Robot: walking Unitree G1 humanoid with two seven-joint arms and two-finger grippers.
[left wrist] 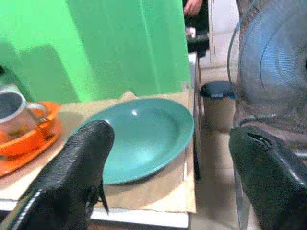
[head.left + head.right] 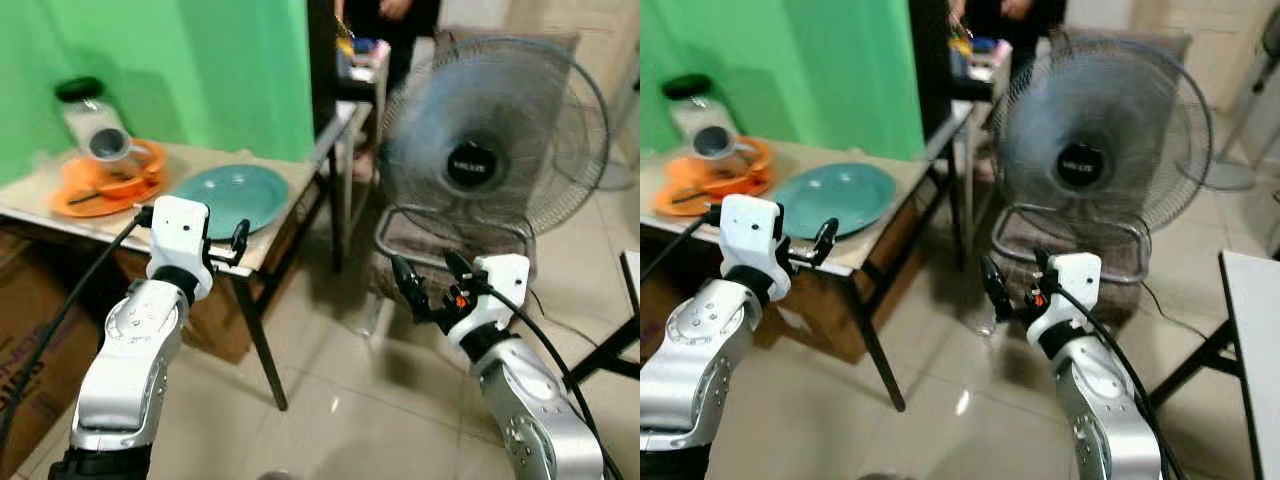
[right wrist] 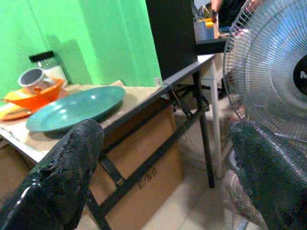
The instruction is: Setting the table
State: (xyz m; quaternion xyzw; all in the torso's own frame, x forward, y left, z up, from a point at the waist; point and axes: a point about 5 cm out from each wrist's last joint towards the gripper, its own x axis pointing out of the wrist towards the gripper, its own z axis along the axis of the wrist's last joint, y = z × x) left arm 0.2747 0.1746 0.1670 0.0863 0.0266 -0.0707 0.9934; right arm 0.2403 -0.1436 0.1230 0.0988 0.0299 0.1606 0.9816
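A teal plate point(image 2: 235, 195) lies near the front right corner of a paper-covered table point(image 2: 205, 155). To its left, an orange bowl point(image 2: 125, 182) on an orange plate holds a metal cup point(image 2: 108, 146) lying on its side. My left gripper point(image 2: 225, 245) hovers open at the table's front edge, just short of the teal plate point(image 1: 144, 134), with nothing between its fingers point(image 1: 81, 163). My right gripper point(image 2: 430, 275) is open and empty in the air over the floor, right of the table and in front of the fan. From there the plate point(image 3: 76, 108) is off to one side.
A large standing fan point(image 2: 490, 150) fills the space right of the table. A jar with a black lid point(image 2: 82, 105) stands behind the cup. Cardboard boxes point(image 2: 30, 300) sit under the table. A person point(image 2: 390, 20) stands at the back. A white table corner point(image 2: 632, 265) is at far right.
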